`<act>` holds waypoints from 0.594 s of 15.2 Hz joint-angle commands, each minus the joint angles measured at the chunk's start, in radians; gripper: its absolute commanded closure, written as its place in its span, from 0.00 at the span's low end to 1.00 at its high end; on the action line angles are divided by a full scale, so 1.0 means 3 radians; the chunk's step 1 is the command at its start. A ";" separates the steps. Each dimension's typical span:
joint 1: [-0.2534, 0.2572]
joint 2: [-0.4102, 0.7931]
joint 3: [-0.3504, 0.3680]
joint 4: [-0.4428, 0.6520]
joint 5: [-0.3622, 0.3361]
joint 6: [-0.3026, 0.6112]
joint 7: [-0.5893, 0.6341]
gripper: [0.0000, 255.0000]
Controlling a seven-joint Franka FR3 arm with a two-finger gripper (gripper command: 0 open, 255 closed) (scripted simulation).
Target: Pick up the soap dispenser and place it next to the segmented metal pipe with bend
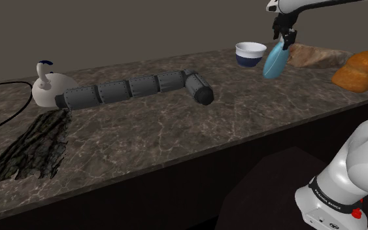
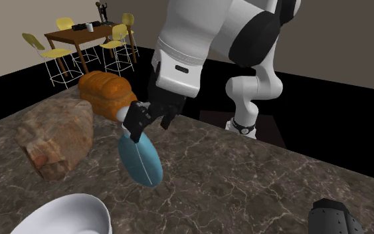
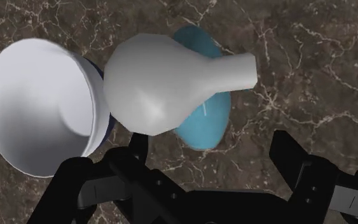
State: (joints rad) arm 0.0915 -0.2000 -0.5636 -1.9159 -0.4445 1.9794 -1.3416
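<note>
Two black fingers [image 3: 296,167] of the gripper [image 1: 283,32] are open near the dispenser's white pump head. The blue body is below them, tilted, its base leaning toward the bowl [image 1: 250,53]. The base seems to rest on the counter [image 1: 195,140], though that cannot be told for sure.

The dispenser is at the shoulder view's right, just beside the bowl, with the rock [image 1: 316,57] and the loaf [image 1: 365,70] further right. The pipe [image 1: 136,88] lies flat, well apart to the left, its bent end turned toward the bowl's side. The bare counter near that bend looks like the natural place to set the dispenser, so a long carry to the left remains.

At the pipe's far end stands a white pot [image 1: 45,88]. In front of it a dark, rough patch like bark [image 1: 35,147] lies on the counter.

The counter is dark marble with pale veins. Behind it, in the shoulder view, is a plain brownish wall. In the second exterior view a wooden table [image 2: 79,34] with yellow chairs [image 2: 59,52] stands beyond the counter, and a black area lies behind the arm.
</note>
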 commanded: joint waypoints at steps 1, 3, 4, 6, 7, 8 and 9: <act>0.0008 0.0091 -0.0041 0.0059 0.0039 0.0073 -0.0106 0.00; -0.0004 0.0125 -0.0068 0.0008 0.0048 0.0161 -0.0113 0.00; -0.0009 0.0142 -0.0082 -0.0016 0.0054 0.0205 -0.0117 0.00; -0.0020 0.0181 -0.0109 -0.0063 0.0066 0.0294 -0.0126 0.00; -0.0028 0.0213 -0.0131 -0.0098 0.0077 0.0364 -0.0134 0.00; -0.0029 0.0212 -0.0130 -0.0098 0.0076 0.0364 -0.0134 0.00; -0.0029 0.0213 -0.0131 -0.0098 0.0077 0.0364 -0.0134 0.00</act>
State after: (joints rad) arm 0.0833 -0.1377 -0.6018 -1.9431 -0.4220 2.0843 -1.3817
